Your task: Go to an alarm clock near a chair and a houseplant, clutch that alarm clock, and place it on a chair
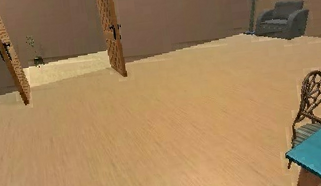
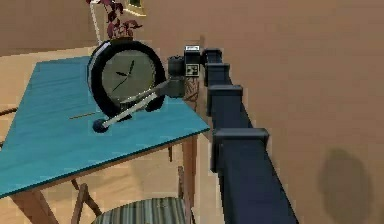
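While on table [image 2: 50,140], alarm clock [image 2: 118,68] at claw [image 2: 104,123].

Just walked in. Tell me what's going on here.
The Stretch robot's arm extends over a blue table, and its hand is right at a round black alarm clock. The tabletop lies directly behind the clock, so I cannot tell whether the hand holds it. A houseplant stands beyond the clock, and a chair with a striped seat sits at the table's near edge. The clock is not on a chair yet.
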